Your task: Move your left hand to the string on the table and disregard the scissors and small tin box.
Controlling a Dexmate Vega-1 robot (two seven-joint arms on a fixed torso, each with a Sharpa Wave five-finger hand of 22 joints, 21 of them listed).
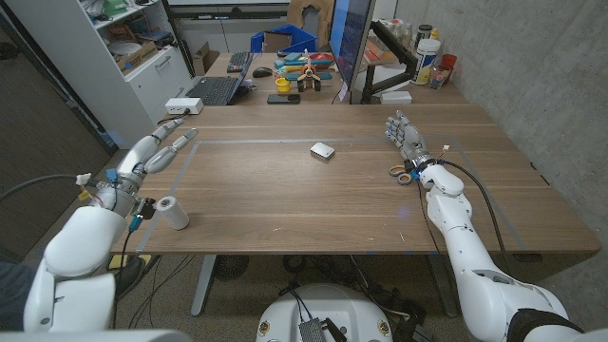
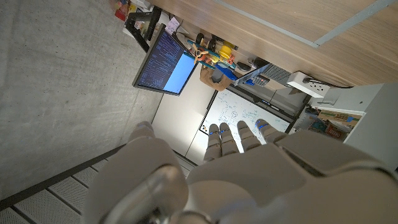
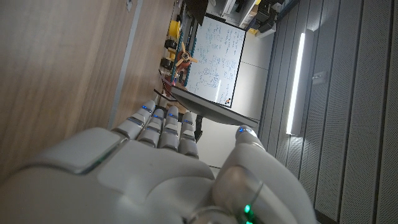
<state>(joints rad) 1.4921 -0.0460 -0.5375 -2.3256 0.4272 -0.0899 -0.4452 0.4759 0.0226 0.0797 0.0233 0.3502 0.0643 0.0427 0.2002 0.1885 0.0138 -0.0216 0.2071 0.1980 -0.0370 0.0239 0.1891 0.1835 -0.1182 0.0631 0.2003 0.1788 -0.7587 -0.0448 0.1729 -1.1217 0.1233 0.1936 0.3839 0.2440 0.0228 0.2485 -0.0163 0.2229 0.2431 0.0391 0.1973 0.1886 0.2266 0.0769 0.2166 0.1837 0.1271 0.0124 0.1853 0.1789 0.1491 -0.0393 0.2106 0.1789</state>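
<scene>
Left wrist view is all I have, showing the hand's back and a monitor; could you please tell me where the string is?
Observer: In the head view the string, a white roll, lies near the table's front edge on the robot's left, beside the left arm's wrist. It is nearer the robot than the left hand.
Operator: Thank you. Is the left hand touching anything?
Observer: No. Its fingers are stretched out with nothing in them.
Operator: And where are the things I should disregard?
Observer: The small tin box sits mid-table, and the scissors lie by the right hand, both well off to the right of the string.
</scene>
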